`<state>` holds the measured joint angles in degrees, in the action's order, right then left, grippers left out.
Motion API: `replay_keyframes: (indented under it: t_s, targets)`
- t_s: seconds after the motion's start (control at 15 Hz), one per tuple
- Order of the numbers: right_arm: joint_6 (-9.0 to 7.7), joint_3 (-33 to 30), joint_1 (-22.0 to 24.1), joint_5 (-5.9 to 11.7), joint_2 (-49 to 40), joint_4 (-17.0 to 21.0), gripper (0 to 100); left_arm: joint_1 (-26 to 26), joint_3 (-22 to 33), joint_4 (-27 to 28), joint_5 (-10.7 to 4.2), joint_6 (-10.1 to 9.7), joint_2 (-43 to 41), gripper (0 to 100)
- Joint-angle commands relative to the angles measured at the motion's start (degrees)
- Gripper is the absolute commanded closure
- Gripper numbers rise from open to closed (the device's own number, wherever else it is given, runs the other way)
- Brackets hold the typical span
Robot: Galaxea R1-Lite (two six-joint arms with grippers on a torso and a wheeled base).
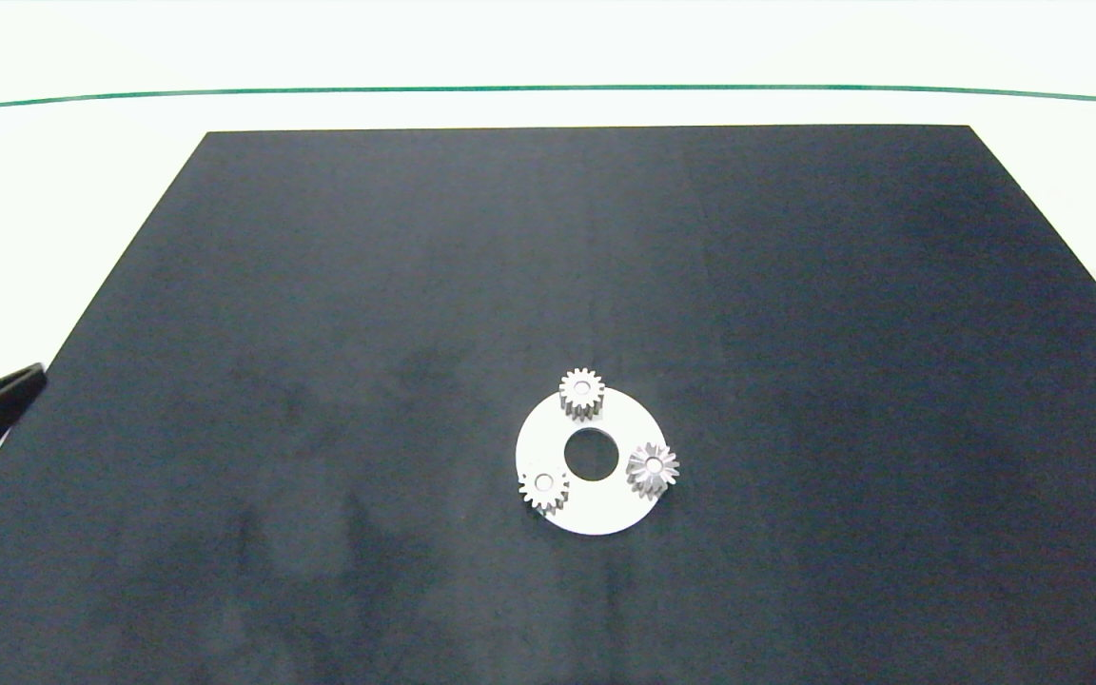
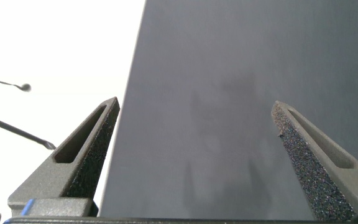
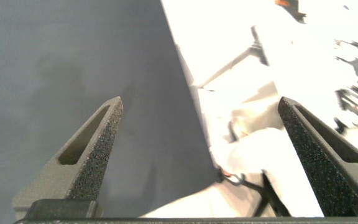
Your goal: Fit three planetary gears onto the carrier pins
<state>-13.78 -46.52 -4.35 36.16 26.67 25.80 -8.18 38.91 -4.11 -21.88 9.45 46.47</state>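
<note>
A flat white ring-shaped disc (image 1: 596,514) lies on the dark mat, a little front of centre. Three small silvery planetary gears rest on it: one at the far edge (image 1: 581,391), one at the right (image 1: 653,466), one at the front left (image 1: 543,488). The carrier pins are hidden under the gears. The right gear looks slightly tilted. My left gripper (image 2: 194,109) is open with nothing between its fingers, over the mat's left edge; one finger tip (image 1: 6,392) shows at the head view's left edge. My right gripper (image 3: 201,102) is open and empty over the mat's right edge, outside the head view.
The dark mat (image 1: 415,285) covers most of a white table (image 1: 82,190). A thin green line (image 1: 548,90) runs across the far side. Thin dark cables (image 2: 11,127) lie on the white surface beside the mat, and crumpled white material with wires (image 3: 260,137) lies off the mat's right edge.
</note>
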Motion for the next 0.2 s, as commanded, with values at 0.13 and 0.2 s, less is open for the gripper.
replay_keyframes:
  t_s: [0.13,0.2]
  targets:
    - [-1.96,4.7,4.2,0.67,-13.3,0.1,0,9.9,-6.0,4.0,-0.18,3.91,-25.3,0]
    - [-2.31,6.1,3.8,0.67,-15.7,0.3,0,9.8,-7.1,6.1,-0.09,6.2,-28.9,0]
